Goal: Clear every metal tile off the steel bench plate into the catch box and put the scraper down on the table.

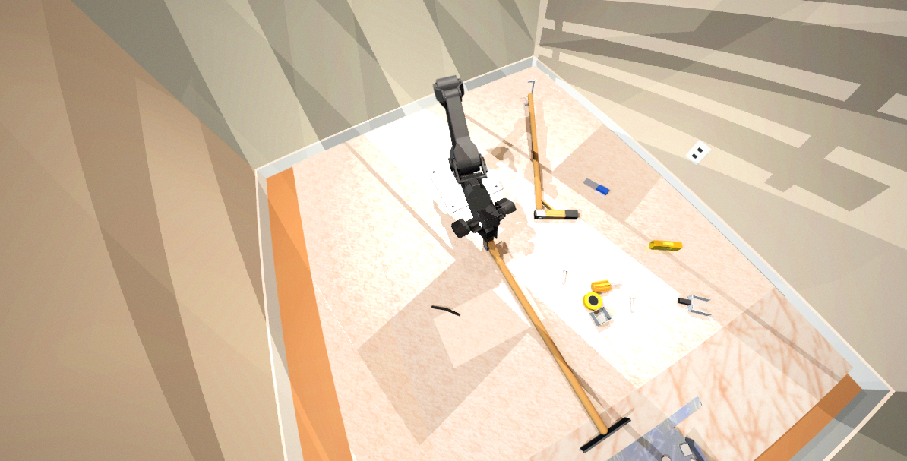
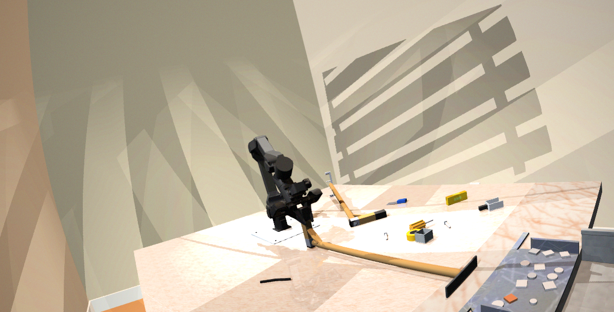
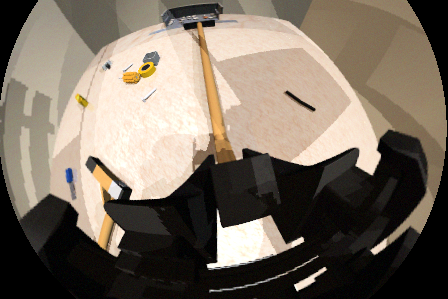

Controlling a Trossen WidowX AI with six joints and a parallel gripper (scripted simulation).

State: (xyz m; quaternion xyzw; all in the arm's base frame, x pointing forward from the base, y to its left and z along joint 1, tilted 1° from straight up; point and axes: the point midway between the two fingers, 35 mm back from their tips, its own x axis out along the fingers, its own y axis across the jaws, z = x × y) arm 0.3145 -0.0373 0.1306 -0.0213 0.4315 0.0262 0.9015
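My gripper (image 1: 488,244) (image 2: 305,217) (image 3: 228,155) is shut on the near end of the long scraper (image 1: 551,346) (image 2: 386,260) (image 3: 210,83). Its wooden handle runs out toward the plate. Its black blade (image 1: 605,434) (image 2: 462,276) (image 3: 199,25) is at the arm's side of the steel bench plate (image 1: 640,445) (image 2: 493,283); whether it touches the table is unclear. Several pale metal tiles (image 2: 539,267) and one orange tile (image 2: 510,297) lie spread on the plate. The catch box (image 2: 599,245) (image 3: 192,10) is at its far end. The fingertips are partly hidden.
Another wooden-handled tool (image 1: 536,146) (image 2: 339,198) lies beside the arm. A tape measure (image 1: 592,300) (image 2: 412,235), screwdriver (image 1: 600,286), grey square box (image 2: 423,236) and yellow level (image 1: 665,245) lie on one side of the scraper. A black rod (image 1: 445,310) (image 3: 300,101) lies on the other.
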